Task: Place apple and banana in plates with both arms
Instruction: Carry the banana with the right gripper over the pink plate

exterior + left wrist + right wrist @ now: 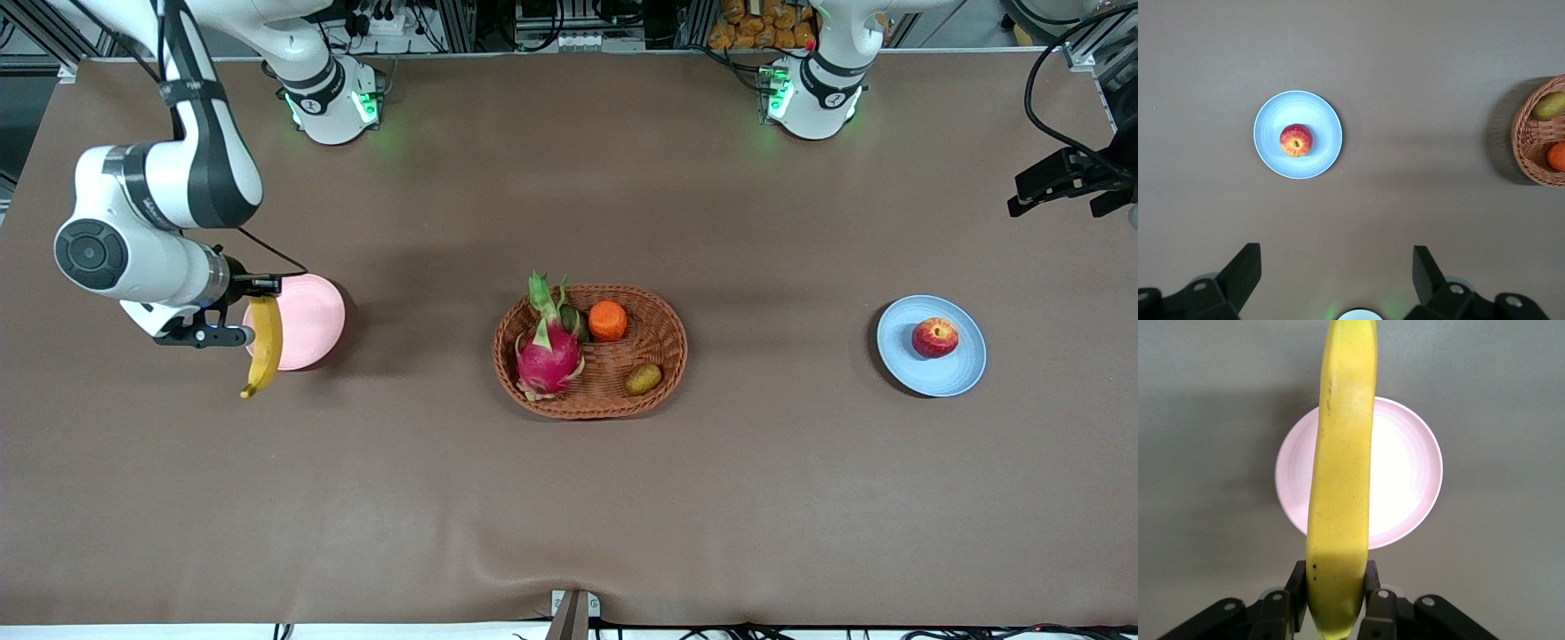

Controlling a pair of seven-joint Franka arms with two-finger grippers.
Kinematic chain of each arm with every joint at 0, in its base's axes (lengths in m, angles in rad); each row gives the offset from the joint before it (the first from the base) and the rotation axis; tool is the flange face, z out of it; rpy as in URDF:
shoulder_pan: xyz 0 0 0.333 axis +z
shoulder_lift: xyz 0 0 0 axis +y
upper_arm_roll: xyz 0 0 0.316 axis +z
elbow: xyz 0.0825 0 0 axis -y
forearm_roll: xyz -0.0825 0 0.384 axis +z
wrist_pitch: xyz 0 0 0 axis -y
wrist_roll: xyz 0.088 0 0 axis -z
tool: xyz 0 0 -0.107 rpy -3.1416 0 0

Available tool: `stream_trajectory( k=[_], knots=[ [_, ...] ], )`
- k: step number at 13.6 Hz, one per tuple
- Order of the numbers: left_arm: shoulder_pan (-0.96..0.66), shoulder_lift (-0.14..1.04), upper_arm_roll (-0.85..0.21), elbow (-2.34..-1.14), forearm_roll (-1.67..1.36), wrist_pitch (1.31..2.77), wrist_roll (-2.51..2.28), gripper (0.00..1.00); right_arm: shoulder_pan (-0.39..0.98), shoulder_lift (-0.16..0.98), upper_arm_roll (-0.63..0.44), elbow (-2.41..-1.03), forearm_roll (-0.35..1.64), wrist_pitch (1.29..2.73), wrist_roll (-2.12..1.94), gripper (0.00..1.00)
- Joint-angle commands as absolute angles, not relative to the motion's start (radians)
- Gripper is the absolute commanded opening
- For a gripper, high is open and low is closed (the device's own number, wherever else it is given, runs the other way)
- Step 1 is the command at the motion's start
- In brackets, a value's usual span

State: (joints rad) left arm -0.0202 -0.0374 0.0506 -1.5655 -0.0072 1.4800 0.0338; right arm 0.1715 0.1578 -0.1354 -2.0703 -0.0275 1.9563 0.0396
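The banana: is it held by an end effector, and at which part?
Yes. The right end effector grips the banana near one end, over the pink plate.

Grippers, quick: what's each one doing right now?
Left gripper: open, empty.
Right gripper: shut on the long yellow banana, over the round pale pink plastic plate.
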Motion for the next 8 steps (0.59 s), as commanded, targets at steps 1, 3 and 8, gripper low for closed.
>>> stream_trajectory(
  k=[1,3,8],
  knots=[
    [-0.046,-0.037,0.064,-1.519,-0.006,1.471,0.005,1.00,0.118,0.113,-0.117,-2.206,-0.054,2.089,-0.033,0.00],
    [-0.046,-0.038,0.061,-1.509,-0.005,1.468,0.012,1.00,0.101,0.117,-0.117,-2.261,-0.054,2.158,-0.072,0.00],
    [-0.048,-0.032,0.048,-1.509,-0.021,1.471,0.023,1.00,0.101,0.118,-0.115,-2.354,-0.054,2.244,-0.094,0.00]
  ],
)
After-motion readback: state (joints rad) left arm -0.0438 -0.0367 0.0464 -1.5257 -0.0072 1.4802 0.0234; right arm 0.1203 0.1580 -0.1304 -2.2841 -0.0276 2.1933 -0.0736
